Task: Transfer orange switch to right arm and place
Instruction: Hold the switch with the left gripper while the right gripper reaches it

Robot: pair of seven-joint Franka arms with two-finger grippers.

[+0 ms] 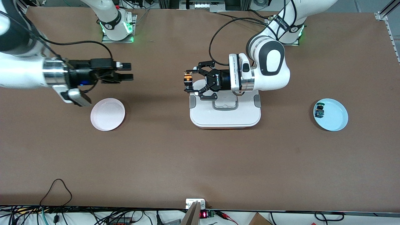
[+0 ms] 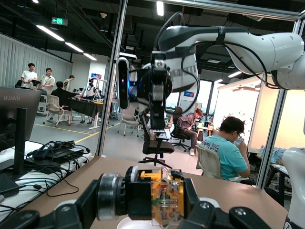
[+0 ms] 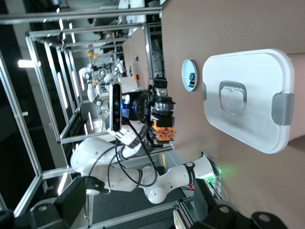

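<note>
My left gripper (image 1: 187, 81), a claw-like black linkage, is shut on the orange switch (image 1: 187, 76) and holds it sideways in the air just off the white box's edge toward the right arm's end. In the left wrist view the switch (image 2: 164, 195) shows a black body and an orange, partly clear part between the fingers. My right gripper (image 1: 128, 71), slim and straight-fingered, is open and empty over bare table above the pink plate (image 1: 107, 114), pointing at the switch with a wide gap between. The right wrist view shows the switch (image 3: 163, 126) in the left gripper.
A white lidded box (image 1: 225, 114) sits mid-table under the left wrist. A light blue plate (image 1: 334, 117) toward the left arm's end holds a small blue-and-green part (image 1: 319, 111). Cables run along the table's near edge.
</note>
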